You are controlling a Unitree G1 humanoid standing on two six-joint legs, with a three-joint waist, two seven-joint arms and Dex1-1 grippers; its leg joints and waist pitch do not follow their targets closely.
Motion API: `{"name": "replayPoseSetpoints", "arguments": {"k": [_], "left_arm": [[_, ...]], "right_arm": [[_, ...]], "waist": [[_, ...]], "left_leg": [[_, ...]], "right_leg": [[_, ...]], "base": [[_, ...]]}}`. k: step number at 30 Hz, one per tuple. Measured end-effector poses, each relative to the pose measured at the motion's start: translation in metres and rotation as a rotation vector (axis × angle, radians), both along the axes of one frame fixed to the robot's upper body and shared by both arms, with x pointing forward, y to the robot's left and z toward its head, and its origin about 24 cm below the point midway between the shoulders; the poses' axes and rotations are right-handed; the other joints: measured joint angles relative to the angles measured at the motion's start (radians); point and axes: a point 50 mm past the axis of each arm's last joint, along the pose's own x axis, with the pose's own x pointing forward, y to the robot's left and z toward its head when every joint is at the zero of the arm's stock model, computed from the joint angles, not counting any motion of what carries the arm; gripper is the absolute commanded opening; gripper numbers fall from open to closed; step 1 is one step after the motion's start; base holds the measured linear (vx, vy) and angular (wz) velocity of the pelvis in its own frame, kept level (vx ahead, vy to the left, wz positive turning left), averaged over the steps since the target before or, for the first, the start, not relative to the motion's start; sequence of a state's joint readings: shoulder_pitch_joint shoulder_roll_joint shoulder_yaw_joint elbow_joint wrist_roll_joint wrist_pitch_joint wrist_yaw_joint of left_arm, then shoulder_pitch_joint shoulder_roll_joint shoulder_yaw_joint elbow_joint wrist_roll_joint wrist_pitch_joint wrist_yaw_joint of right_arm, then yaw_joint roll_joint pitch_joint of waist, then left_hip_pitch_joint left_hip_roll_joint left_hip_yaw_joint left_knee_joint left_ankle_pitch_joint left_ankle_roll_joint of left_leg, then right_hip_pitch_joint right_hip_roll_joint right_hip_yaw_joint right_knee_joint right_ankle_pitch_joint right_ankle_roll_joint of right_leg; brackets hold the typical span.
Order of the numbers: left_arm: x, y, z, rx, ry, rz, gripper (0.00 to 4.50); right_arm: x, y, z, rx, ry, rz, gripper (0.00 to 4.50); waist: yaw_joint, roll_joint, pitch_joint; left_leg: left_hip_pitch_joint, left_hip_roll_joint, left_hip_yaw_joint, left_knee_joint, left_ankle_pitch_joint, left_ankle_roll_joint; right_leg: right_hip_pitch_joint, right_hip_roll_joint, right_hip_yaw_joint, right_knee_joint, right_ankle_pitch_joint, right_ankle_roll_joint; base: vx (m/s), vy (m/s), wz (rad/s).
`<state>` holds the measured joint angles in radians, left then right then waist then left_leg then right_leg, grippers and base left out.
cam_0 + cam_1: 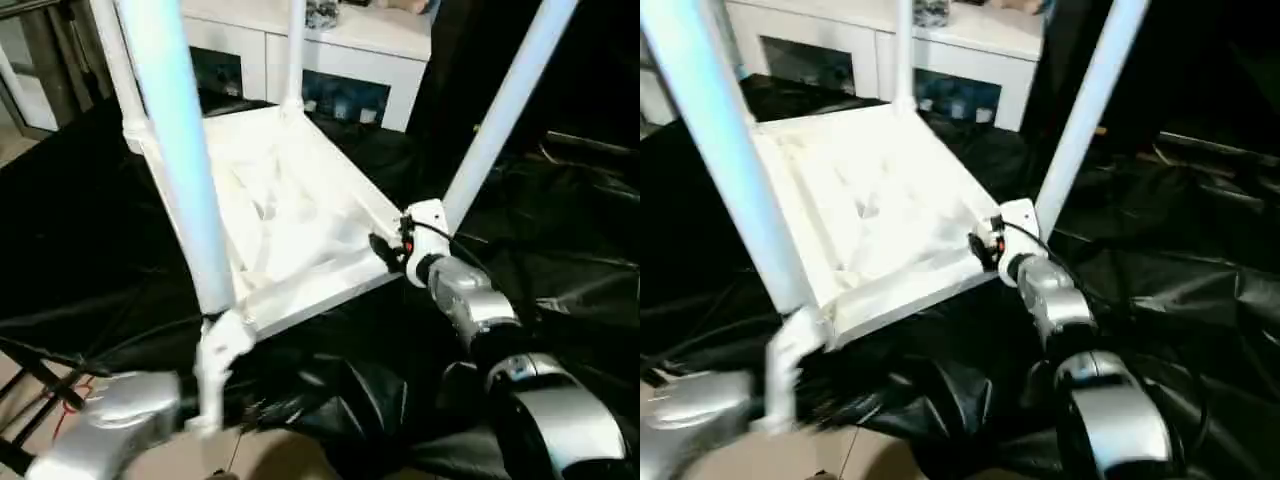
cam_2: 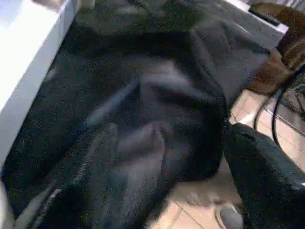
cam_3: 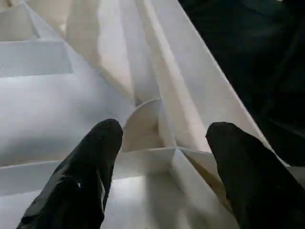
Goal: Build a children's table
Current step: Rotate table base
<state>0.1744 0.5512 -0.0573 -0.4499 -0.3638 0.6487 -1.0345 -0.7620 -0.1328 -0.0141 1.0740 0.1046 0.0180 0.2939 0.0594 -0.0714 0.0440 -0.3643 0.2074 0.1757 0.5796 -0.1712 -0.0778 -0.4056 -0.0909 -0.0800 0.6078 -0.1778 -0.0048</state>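
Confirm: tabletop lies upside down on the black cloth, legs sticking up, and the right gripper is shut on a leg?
Not quite. The tabletop does lie upside down on the black cloth with legs sticking up, but the right gripper is open over the ribbed underside and holds nothing. The right wrist view shows its two fingers spread apart.

The white plastic tabletop (image 1: 290, 215) lies upside down on a black cloth, its ribbed underside facing up and its far end near a white cabinet. Long white tube legs stand up out of its rounded corner sockets: a near left leg (image 1: 180, 150), a near right leg (image 1: 505, 110) leaning outward, a far right leg (image 1: 295, 50) and a far left leg (image 1: 112, 50). Up close, the ribs (image 3: 157, 138) meet in thin upright walls.
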Motion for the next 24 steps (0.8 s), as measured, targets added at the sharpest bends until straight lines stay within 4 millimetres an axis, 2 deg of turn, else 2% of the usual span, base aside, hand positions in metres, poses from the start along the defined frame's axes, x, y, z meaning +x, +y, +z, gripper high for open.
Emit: {"name": "replayPoseSetpoints", "arguments": {"k": [5,14,17,19,21,24], "left_arm": [[-0.006,0.017,0.005,0.017,0.027,-0.008,4.38],[-0.004,0.081,0.035,0.097,0.0,0.106,4.45],[0.006,0.096,0.051,0.088,-0.056,0.146,4.45],[0.016,0.097,0.066,0.042,-0.124,0.15,4.45],[0.025,0.086,0.075,-0.039,-0.183,0.117,4.45],[0.033,0.067,0.072,-0.133,-0.194,0.062,4.45]], "right_arm": [[0.001,-0.002,-0.001,0.005,0.006,-0.015,3.26],[0.002,-0.013,0.002,0.03,-0.027,-0.021,3.26],[0.001,-0.021,0.004,0.033,-0.056,0.006,3.26],[-0.001,-0.023,0.004,0.036,-0.076,0.029,3.26],[-0.003,-0.026,0.004,0.032,-0.085,0.037,3.26],[-0.007,-0.029,0.0,-0.011,-0.084,0.021,3.26]], "waist": [[0.0,-0.002,0.0],[0.001,-0.003,0.001],[0.004,-0.004,0.001],[0.004,-0.005,0.0],[0.005,-0.005,0.001],[0.005,-0.004,0.001]], "left_leg": [[-0.001,-0.001,0.0,0.006,0.0,0.0],[-0.002,0.0,-0.002,0.008,0.0,0.0],[-0.003,0.0,-0.002,0.008,0.0,0.0],[-0.003,0.0,-0.002,0.008,0.0,0.0],[-0.002,0.0,-0.002,0.008,0.0,0.0],[-0.002,0.0,-0.001,0.008,0.0,0.0]], "right_leg": [[0.0,0.006,0.013,0.004,-0.003,0.005],[0.0,0.009,0.017,0.004,-0.003,0.005],[0.0,0.01,0.018,0.005,-0.002,0.004],[0.0,0.012,0.019,0.004,0.0,0.001],[0.0,0.012,0.021,0.005,0.0,0.0],[0.0,0.013,0.023,0.006,0.0,0.0]], "base": [[0.0,0.0,0.0],[0.0,0.0,0.0],[0.0,0.0,0.0],[0.0,0.0,0.0],[0.0,0.0,0.0],[0.0,0.0,0.0]]}}
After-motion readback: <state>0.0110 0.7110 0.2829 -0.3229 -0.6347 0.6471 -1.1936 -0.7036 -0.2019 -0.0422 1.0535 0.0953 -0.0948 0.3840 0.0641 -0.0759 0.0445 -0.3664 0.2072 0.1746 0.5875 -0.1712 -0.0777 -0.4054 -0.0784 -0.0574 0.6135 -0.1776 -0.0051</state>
